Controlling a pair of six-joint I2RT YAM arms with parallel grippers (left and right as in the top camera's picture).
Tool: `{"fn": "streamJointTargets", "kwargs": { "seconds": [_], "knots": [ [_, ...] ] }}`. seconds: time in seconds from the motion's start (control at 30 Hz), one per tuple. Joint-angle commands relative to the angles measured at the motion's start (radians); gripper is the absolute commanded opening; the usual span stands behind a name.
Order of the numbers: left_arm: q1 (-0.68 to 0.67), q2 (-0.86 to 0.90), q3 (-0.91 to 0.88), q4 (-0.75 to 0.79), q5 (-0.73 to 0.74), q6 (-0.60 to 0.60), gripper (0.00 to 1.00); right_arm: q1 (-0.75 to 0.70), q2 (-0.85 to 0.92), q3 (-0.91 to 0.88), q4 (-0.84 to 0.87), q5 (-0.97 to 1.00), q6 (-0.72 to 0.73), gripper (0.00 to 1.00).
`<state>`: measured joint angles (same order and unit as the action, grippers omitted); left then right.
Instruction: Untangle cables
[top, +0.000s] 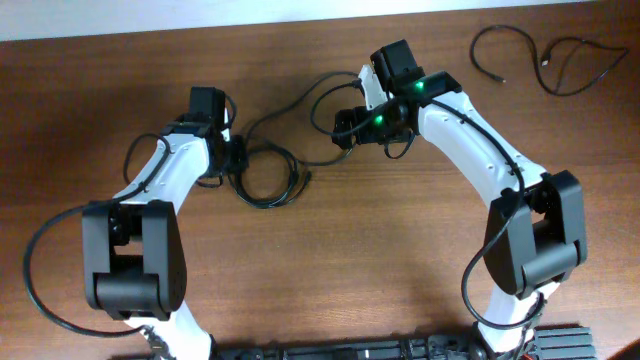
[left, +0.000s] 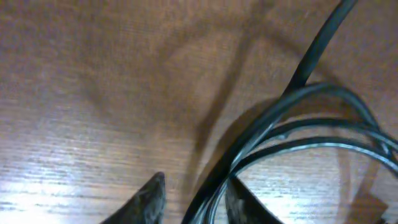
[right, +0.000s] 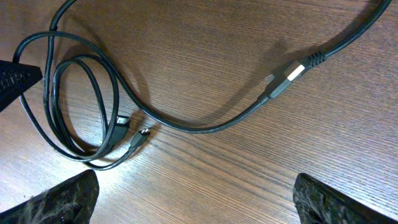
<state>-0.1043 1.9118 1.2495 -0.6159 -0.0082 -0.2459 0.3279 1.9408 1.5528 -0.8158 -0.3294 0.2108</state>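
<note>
A coil of thin black cables (top: 268, 178) lies left of centre on the wooden table. One cable (top: 290, 105) runs from it up and right towards my right gripper (top: 345, 128). A third cable (top: 545, 60) lies apart at the far right. My left gripper (top: 238, 160) is at the coil's left edge. In the left wrist view its fingers (left: 196, 199) are apart with coil strands (left: 311, 59) passing between them, against the right finger. My right gripper (right: 199, 199) is wide open and empty above bare wood, near the cable (right: 186, 127) and its plug (right: 289, 78).
Two small plug ends (right: 121, 121) lie at the coil's edge in the right wrist view. Both arms' thick black wires hang at the table's sides. The table's far edge runs along the top of the overhead view.
</note>
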Motion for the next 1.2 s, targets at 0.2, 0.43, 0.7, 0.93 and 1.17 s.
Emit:
{"fn": "streamJointTargets", "kwargs": {
  "seconds": [0.2, 0.43, 0.7, 0.93, 1.17],
  "knots": [
    [0.000, 0.016, 0.000, 0.001, 0.029, 0.012, 0.00, 0.002, 0.002, -0.014, 0.000, 0.006, 0.007, 0.99],
    [0.000, -0.203, 0.143, -0.089, 0.290, -0.464, 0.00, 0.013, 0.002, -0.142, 0.008, -0.069, 0.147, 0.99],
    [0.000, -0.291, 0.143, -0.082, 0.229, -1.110, 0.00, 0.134, 0.002, -0.213, 0.321, -0.113, 0.082, 0.99],
    [0.002, -0.321, 0.144, -0.033, 0.212, -1.033, 0.00, 0.281, 0.031, -0.389, 0.806, 0.165, 0.082, 0.99],
    [-0.001, -0.321, 0.143, -0.007, 0.038, -0.612, 0.00, 0.257, -0.362, -0.389, 0.392, -0.053, -0.445, 0.99]
  ]
}}
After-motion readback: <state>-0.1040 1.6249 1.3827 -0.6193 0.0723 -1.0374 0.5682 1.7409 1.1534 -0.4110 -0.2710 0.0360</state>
